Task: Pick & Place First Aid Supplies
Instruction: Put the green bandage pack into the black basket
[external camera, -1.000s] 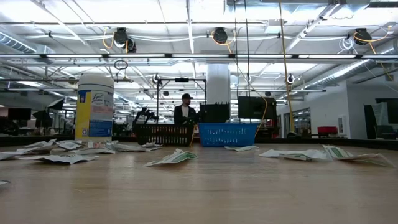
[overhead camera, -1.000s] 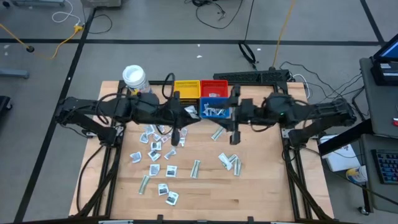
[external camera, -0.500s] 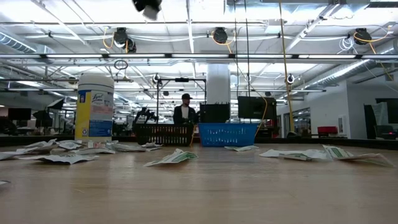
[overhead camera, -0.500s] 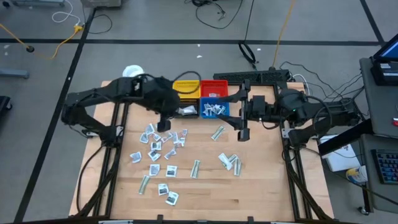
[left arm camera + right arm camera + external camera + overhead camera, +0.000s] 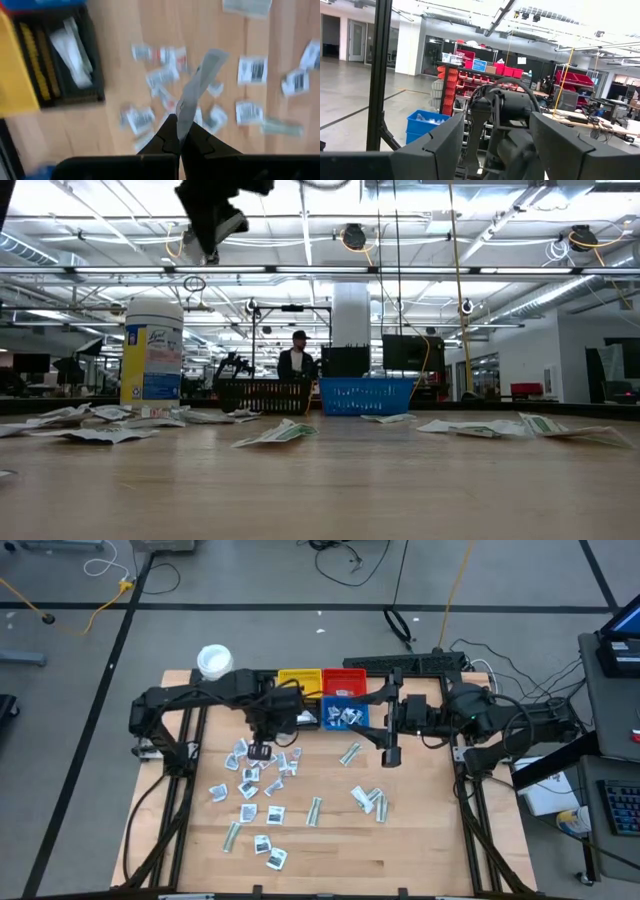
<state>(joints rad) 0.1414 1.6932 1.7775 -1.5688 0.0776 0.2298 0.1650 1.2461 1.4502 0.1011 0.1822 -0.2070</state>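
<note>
Many small white first aid packets (image 5: 262,780) lie flat on the wooden table, with a few more (image 5: 368,798) toward the right. My left gripper (image 5: 258,749) points down above the left cluster, high over the table in the low view (image 5: 213,225), and is shut on a long narrow strip packet (image 5: 200,75). My right gripper (image 5: 390,752) hovers right of centre, open, nothing between its fingers (image 5: 495,150). Yellow (image 5: 300,683), red (image 5: 345,682), blue (image 5: 345,716) and black (image 5: 300,718) bins stand at the far edge; the blue and black ones hold packets. My left gripper pinches one end of the strip packet (image 5: 181,116) between its two shut fingers. The fingers come from above, pointing down, and lie along the strip. The rest of the strip sticks out past the fingertips, hanging clear of the table and the packets below.
A white-lidded round jar (image 5: 214,662) stands at the far left corner, left of the bins. Bare wood (image 5: 420,840) lies along the near edge and at the near right. A person (image 5: 297,360) shows in the room beyond the table.
My left gripper has tipped from nearly level to pointing straight down and has sunk over the left cluster of packets, coming into the low view from above. It has stayed shut.
</note>
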